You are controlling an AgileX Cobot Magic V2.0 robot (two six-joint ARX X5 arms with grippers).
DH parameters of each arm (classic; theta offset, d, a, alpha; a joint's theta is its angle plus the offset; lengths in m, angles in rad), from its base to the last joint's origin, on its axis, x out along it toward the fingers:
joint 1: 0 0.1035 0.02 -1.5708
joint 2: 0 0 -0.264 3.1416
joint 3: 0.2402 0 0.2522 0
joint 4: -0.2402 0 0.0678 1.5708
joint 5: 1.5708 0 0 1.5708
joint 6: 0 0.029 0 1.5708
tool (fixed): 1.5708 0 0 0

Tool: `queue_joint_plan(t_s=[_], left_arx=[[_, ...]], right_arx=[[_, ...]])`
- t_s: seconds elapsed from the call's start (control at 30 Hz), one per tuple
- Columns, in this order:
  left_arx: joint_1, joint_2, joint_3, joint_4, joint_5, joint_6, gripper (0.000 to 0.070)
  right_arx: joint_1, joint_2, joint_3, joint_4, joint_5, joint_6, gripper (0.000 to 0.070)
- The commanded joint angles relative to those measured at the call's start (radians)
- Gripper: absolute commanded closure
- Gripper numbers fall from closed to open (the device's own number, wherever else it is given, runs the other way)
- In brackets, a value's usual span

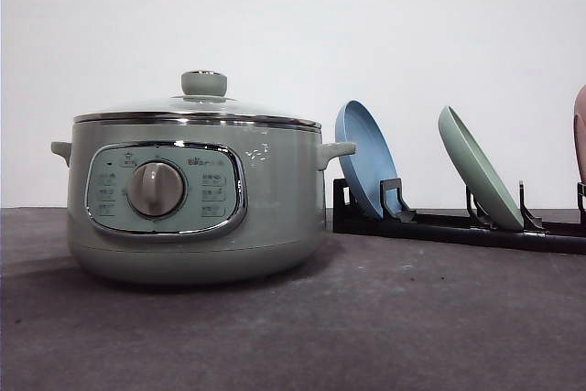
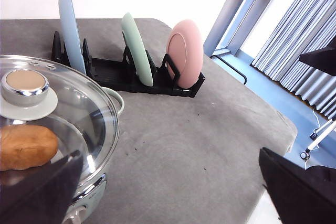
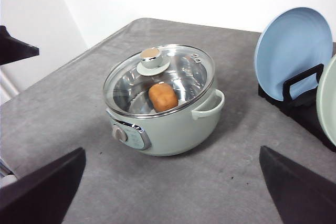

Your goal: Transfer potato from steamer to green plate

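The pale green steamer (image 1: 192, 199) stands on the table with its glass lid (image 3: 157, 72) on. Through the glass I see the orange-brown potato (image 3: 163, 97) lying inside, also close up as the potato (image 2: 26, 147) in the left wrist view. The green plate (image 1: 481, 167) stands on edge in a black rack (image 1: 458, 224), to the right of the steamer. My left gripper (image 2: 170, 156) hangs open high in front of the steamer. My right gripper (image 3: 172, 150) is open too, high above the table on the steamer's dial side. Neither holds anything.
A blue plate (image 1: 366, 157) stands in the rack slot nearest the steamer, and a pink plate (image 2: 185, 53) in the slot beyond the green one. The lid's green knob (image 1: 203, 83) tops the steamer. Bare grey table (image 1: 412, 318) lies in front of the rack.
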Motion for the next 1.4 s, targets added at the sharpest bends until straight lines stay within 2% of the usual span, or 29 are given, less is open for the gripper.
queue_joint_plan(t_s=[0.0,0.27,0.47,0.63,0.83,1.1,1.37], left_arx=[[-0.006,0.005,0.021,0.009,0.003,-0.006,0.0],[-0.002,0.043,0.049,-0.032,0.003,0.018,0.0],[-0.002,0.104,0.111,-0.108,0.003,0.091,0.0],[-0.002,0.134,0.143,-0.153,0.002,0.131,0.0],[-0.002,0.136,0.143,-0.154,0.002,0.135,0.0],[-0.002,0.136,0.143,-0.155,0.002,0.138,0.0],[-0.002,0.136,0.143,-0.163,0.002,0.142,0.0]], right_arx=[[0.003,0.006,0.019,-0.004,-0.009,0.021,0.0],[0.003,0.092,0.022,0.043,-0.006,0.177,0.0],[0.003,0.273,0.056,0.059,-0.004,0.206,0.0],[0.002,0.491,0.145,0.081,-0.004,0.204,0.0],[0.0,0.784,0.35,0.08,0.024,0.178,0.0],[-0.027,1.137,0.684,0.003,0.204,0.155,0.0001],[-0.049,1.32,0.807,0.037,0.278,0.156,0.0001]])
